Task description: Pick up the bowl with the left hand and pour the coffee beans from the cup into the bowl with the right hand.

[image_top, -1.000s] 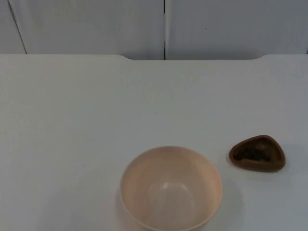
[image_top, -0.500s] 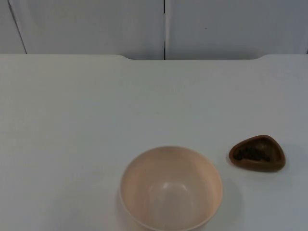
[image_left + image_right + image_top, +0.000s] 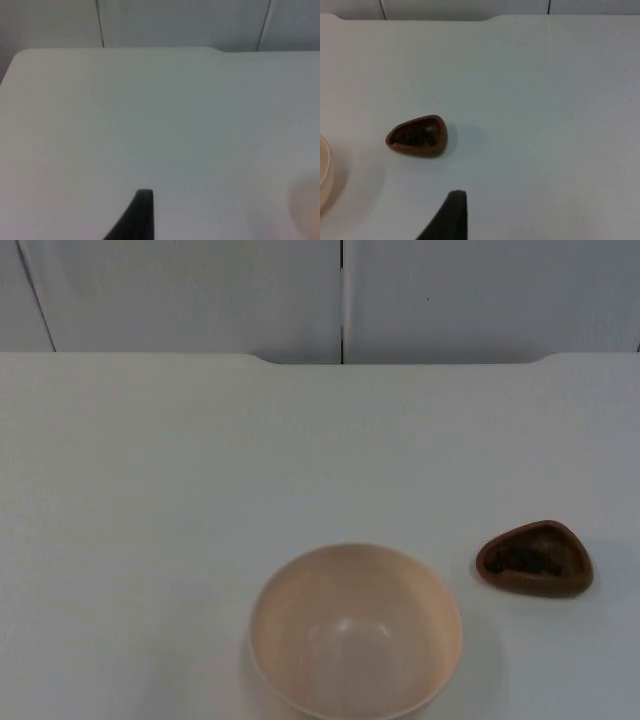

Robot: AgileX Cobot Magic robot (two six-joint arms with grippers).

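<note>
We judge no step begun: the bowl (image 3: 355,632) sits on the surface (image 3: 150,490), cup (image 3: 535,558) of beans just beside it. Both end effectors wait; whether their fingers are apart, we cannot tell. Next, the left must reach the bowl's rim.

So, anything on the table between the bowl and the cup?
Nothing: the top view shows bare white table between the bowl and the cup.
</note>
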